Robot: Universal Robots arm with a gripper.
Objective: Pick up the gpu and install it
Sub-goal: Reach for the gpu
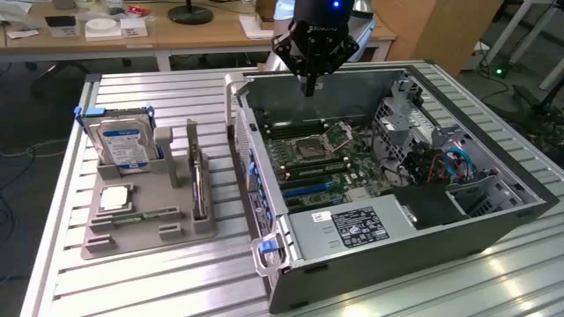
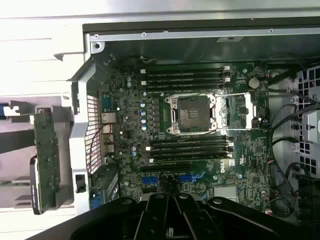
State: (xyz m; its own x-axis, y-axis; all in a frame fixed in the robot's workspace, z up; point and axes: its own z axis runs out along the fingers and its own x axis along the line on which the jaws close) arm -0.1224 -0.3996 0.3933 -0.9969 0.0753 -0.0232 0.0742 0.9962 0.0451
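Observation:
The gpu stands edge-on in a slot of the grey holder, on the exterior view's left of the open computer case. In the wrist view, the gpu shows a greenish board face beside the case wall. My gripper hangs over the far end of the case, above the motherboard, well away from the gpu. Its fingers are shut together with nothing between them. Below them lies the motherboard with its blue card slots.
A silver hard drive, a processor chip and a memory stick also sit in the holder. Inside the case are an open processor socket, cables and a drive cage. Everything rests on a slatted metal table.

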